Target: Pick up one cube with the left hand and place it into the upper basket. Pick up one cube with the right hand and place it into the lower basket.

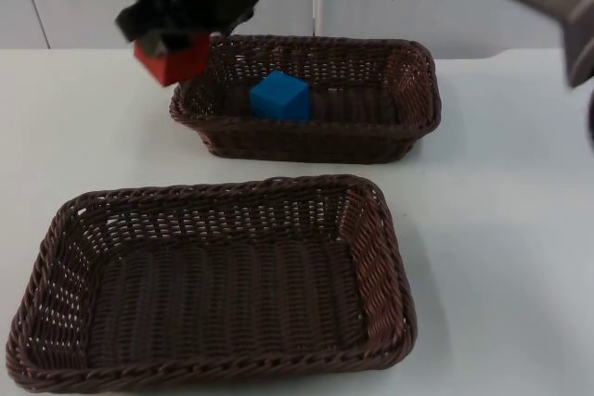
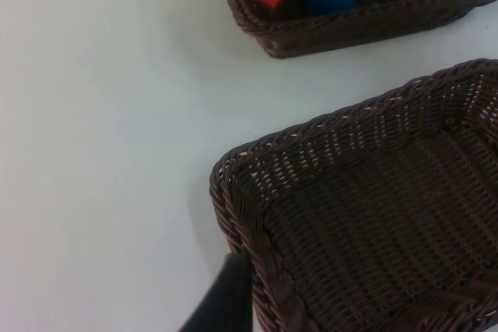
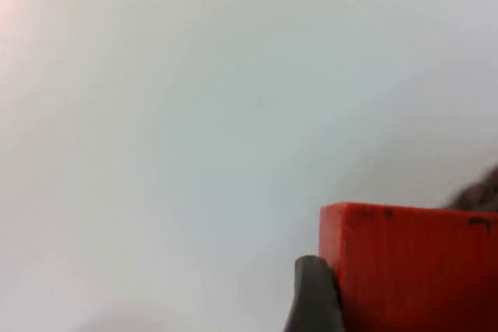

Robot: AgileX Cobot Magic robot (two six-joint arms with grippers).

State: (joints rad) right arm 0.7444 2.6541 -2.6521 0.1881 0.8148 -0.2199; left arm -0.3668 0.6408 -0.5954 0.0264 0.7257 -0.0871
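Right now the right gripper [image 1: 165, 46] is clamped on the red cube [image 1: 176, 62], held high by the left rim of the upper basket [image 1: 413, 127], probably to clear the wicker on the way to the lower basket [image 1: 56, 229]; the blue cube [image 1: 279, 96] sits in the upper basket, and the left gripper [image 2: 226, 301] waits near the lower basket's corner, grip unclear.

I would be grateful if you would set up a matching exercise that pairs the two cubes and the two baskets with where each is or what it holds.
Things:
1. red cube
2. blue cube
3. upper basket
4. lower basket

States:
A. holds no cube
B. gripped in the right claw, at the far basket's left end
C. holds one cube
D. lies on a basket's floor

Pairs: 1-B, 2-D, 3-C, 4-A

The left claw is by a corner of the lower basket.
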